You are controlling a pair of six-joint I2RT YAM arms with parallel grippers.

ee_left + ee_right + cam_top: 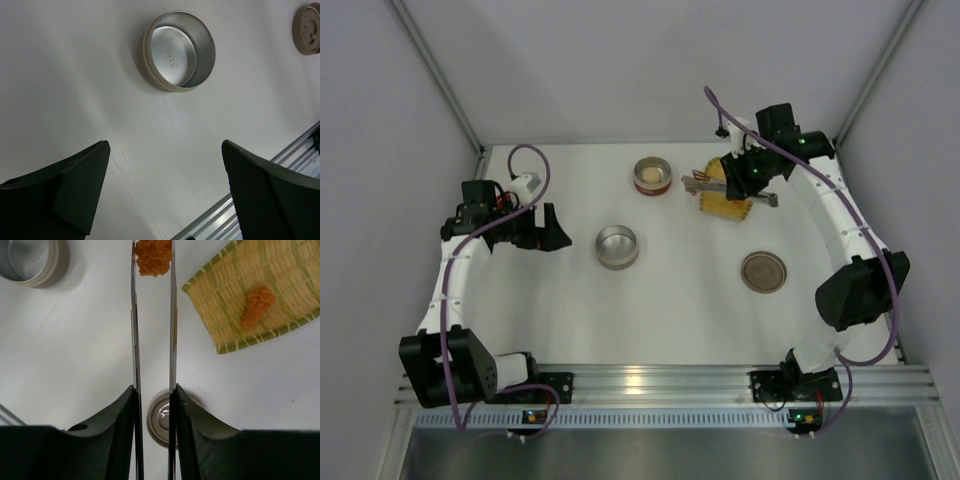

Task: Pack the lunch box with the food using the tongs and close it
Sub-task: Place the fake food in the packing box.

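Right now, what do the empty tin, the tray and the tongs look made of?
The tin looks like stainless steel: brushed shiny inside, stamped 316L, with a beige outer band, maybe coated. The tray is woven bamboo or straw, matte yellow with a green edge. The tongs are thin bright metal, likely steel.

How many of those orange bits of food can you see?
2. One orange chunk is pinched between the tips of the tongs; the other lies on the yellow woven tray. Part of the tray is out of view, so more may be hidden.
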